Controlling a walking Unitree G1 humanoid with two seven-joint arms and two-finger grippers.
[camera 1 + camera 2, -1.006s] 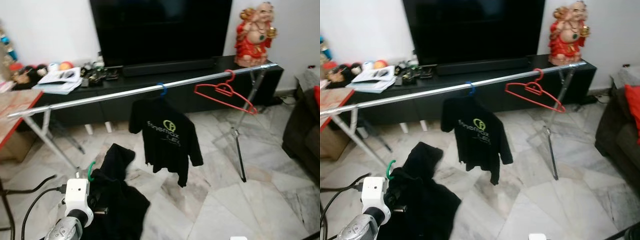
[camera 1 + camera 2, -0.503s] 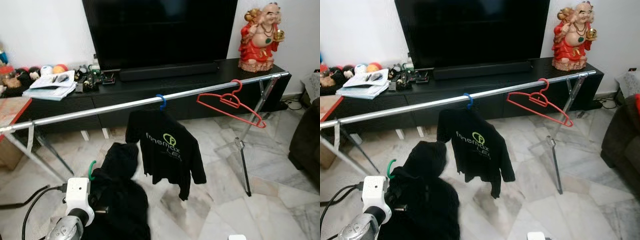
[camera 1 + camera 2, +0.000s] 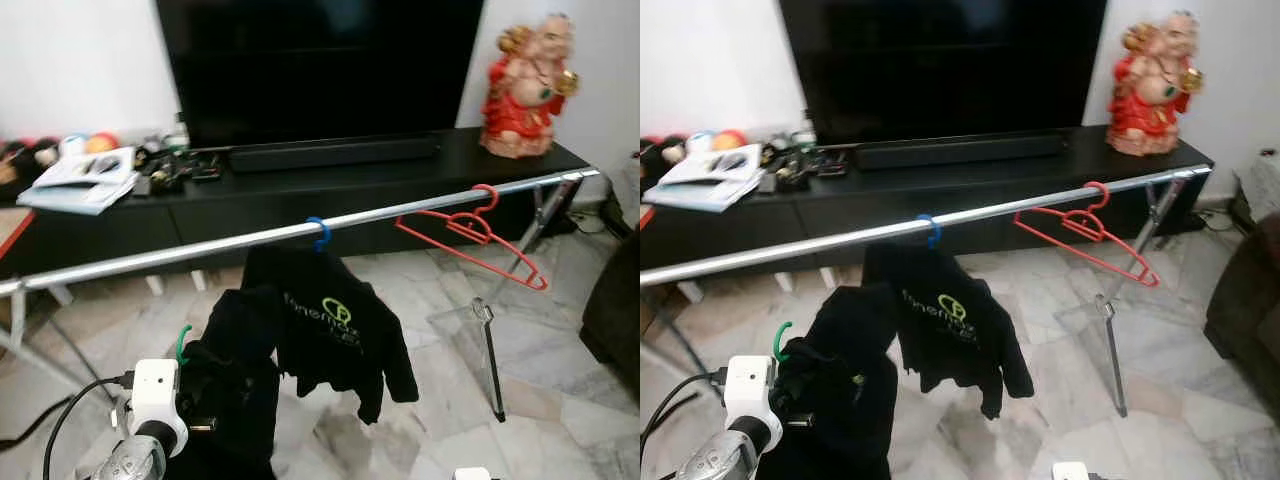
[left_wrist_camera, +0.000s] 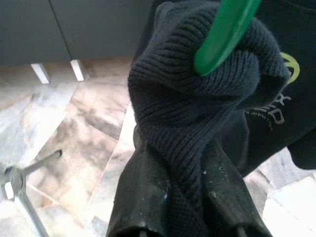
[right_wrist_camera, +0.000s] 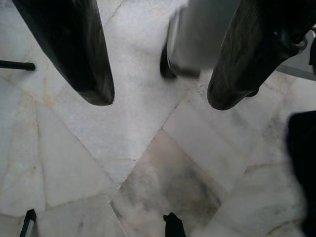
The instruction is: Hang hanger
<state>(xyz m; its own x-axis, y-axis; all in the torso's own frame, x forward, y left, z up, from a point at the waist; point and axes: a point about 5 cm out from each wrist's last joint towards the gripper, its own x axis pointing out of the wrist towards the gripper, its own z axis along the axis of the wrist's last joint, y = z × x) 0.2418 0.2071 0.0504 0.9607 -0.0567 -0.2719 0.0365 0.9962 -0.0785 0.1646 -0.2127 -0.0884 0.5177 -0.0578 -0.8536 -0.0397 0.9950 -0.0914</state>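
The left gripper point(image 4: 190, 163) is clenching a black knit garment point(image 4: 197, 123) on a green hanger point(image 4: 222, 32); the right gripper point(image 5: 158, 94) is hanging released. The hung T-shirt point(image 3: 335, 325) logo is partly readable.

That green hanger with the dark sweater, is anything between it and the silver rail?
Nothing visible. The left gripper holds the green hanger and its black sweater below a bare stretch of rail, beside the hung black shirt.

Green hanger point(image 4: 224, 34) mostly buried in black knit garment point(image 4: 197, 123).
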